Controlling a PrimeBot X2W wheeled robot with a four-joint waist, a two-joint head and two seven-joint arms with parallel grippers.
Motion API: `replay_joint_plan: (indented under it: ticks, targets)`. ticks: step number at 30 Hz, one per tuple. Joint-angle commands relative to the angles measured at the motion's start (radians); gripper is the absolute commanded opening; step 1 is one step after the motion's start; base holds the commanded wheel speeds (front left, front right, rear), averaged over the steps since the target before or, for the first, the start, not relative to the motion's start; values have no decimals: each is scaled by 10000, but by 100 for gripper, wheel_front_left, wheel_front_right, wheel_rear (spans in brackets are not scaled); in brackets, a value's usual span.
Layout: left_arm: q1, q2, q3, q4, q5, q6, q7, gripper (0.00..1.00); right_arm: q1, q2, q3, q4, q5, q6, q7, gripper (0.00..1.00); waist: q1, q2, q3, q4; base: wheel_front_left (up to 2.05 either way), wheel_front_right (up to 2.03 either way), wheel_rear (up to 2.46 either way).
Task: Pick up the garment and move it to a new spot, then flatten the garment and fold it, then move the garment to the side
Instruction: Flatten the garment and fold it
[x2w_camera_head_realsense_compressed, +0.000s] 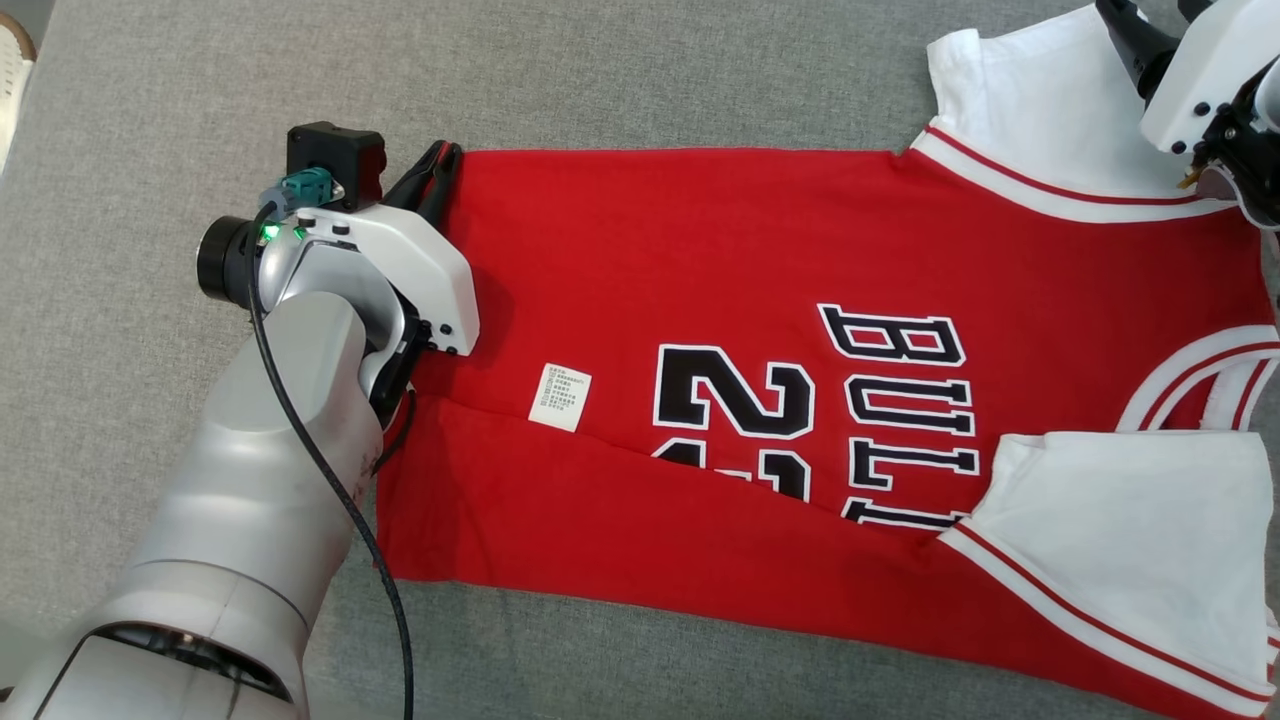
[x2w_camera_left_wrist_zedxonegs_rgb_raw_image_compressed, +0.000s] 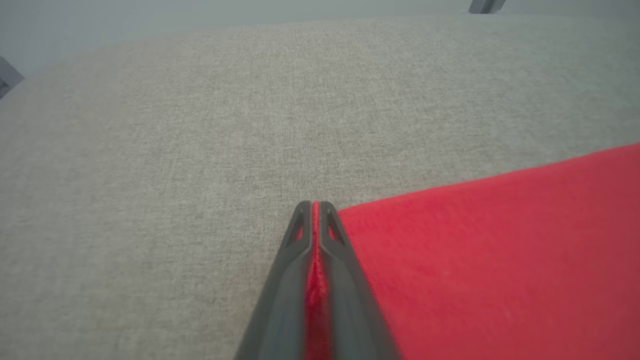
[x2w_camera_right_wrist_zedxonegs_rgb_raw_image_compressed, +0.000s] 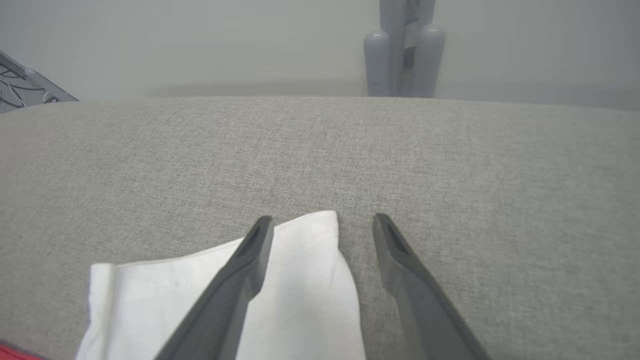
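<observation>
Logged garment (x2w_camera_head_realsense_compressed: 700, 230) flat, part-folded; hem pinched in left end effector (x2w_camera_left_wrist_zedxonegs_rgb_raw_image_compressed: 315, 205); right end effector (x2w_camera_right_wrist_zedxonegs_rgb_raw_image_compressed: 322, 220) wide, empty, at sleeve (x2w_camera_right_wrist_zedxonegs_rgb_raw_image_compressed: 300, 280); folds remaining.

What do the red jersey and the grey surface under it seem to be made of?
The red jersey: probably soft knitted cloth, matte; it folds limply and looks fuzzy up close. The grey surface: seemingly woven upholstery fabric, matte, with a visible speckled weave.

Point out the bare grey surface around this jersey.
Widest: the grey surface beyond the jersey's far edge, between both end effectors. Also left of the hem, past the left end effector clamping it. Crowded: the right end, with white sleeves and the open right end effector.
</observation>
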Motion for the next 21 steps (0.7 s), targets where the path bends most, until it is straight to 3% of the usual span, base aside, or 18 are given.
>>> replay_joint_plan:
  ticks: [1,8,9,10,11,15,21]
  targets:
    - [-82,65,-92,49,-93,-7,12,0,-128,-33,85,78,105,5,86,100,0,0,41,30,0,0,0]
    - [-180,64,-418,55,-402,-8,-24,0,-361,-29,451,252,356,5,277,100,0,0,153,114,0,0,0]
    - [-85,42,-565,-156,-547,-8,-28,0,-389,-14,519,253,363,5,298,92,0,0,169,109,0,0,0]
    - [-86,43,-624,-136,-540,-8,-54,0,-416,-44,568,272,391,5,277,75,0,0,184,125,0,0,0]
    - [-88,49,-662,-106,-597,-8,-77,0,-413,-53,624,290,406,5,253,49,0,0,187,138,0,0,0]
    - [-134,52,-809,-5,-760,-8,-118,0,-453,-87,823,307,525,5,261,0,0,0,196,165,0,0,0]
    - [-279,73,-912,253,-836,-6,-181,0,-486,-137,1091,156,712,5,168,0,0,0,203,164,0,0,0]
